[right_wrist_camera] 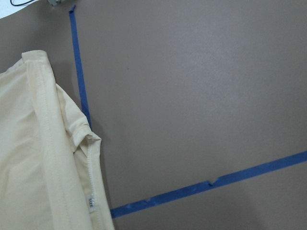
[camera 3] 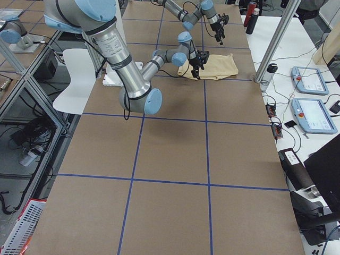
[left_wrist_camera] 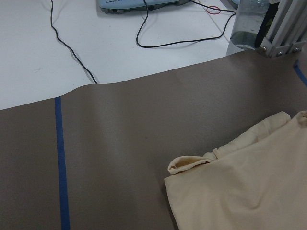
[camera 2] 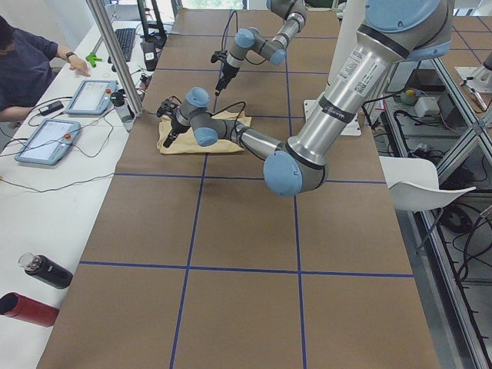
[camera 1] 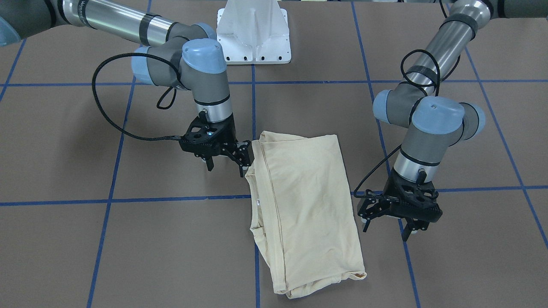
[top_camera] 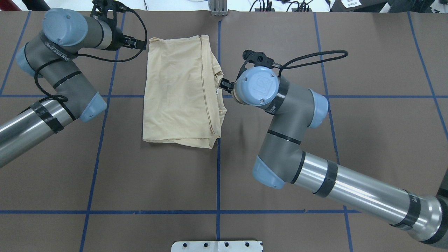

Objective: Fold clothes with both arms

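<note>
The cream-yellow shirt lies folded into a flat rectangle on the brown table; it also shows in the overhead view. Its print is hidden and its small white neck label shows at one edge. My right gripper is open and empty, fingers pointing down, close beside the shirt's collar edge. My left gripper is open and empty, a little off the opposite long edge. The left wrist view shows a shirt corner, the right wrist view the collar edge.
The white pedestal stands at the robot's side of the table. Blue tape lines cross the brown surface. Beyond the far edge are tablets, cables, bottles, an aluminium post and a seated person.
</note>
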Robot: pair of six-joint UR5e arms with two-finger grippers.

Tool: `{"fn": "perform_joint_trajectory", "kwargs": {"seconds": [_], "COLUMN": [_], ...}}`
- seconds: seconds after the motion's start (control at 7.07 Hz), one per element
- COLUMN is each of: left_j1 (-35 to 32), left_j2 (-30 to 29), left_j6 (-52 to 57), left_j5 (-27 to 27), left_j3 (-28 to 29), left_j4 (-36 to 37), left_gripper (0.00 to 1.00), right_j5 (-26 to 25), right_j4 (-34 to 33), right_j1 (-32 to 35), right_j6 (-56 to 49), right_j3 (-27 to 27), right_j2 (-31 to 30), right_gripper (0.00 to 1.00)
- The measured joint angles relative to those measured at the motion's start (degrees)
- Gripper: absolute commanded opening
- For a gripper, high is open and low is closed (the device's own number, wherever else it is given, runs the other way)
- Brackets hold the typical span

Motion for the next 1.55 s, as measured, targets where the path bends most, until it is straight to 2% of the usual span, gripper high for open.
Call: {"fn": "perform_joint_trajectory", "kwargs": {"seconds": [0.14,0.28,0.57,0.99,1.41,1.55], "left_j1": [0.13,0.21,0.25,0.29,0.34,0.34], "left_j2": [0.18,0.22,0.24,0.25,0.25,0.25], "left_j6": [-0.22,-0.39,-0.56,-0.7,-0.73,-0.73], "left_j5": [0.03,0.05,0.05,0.05,0.05,0.05], "left_j3": [-0.25,-0.31,-0.35,-0.4,-0.36,-0.36], "left_j4": [-0.05,-0.09,-0.06,-0.08,-0.07,-0.08], "left_gripper": [1.0,1.0,1.0,1.0,1.0,1.0], "right_j5": [-2.82,-5.2,-7.34,-8.19,-8.37,-8.38], "right_j4": [0.16,0.29,0.4,0.5,0.51,0.51], "right_j1": [-1.77,-3.25,-4.95,-5.45,-5.58,-5.65], "right_j6": [1.83,2.32,2.3,1.62,-0.01,-0.33], "right_j3": [-2.05,-3.3,-4.51,-8.72,-10.59,-11.25], "right_j2": [1.36,1.92,2.35,5.15,5.65,5.67], "right_gripper": [0.58,0.55,0.42,0.41,0.41,0.32]}}
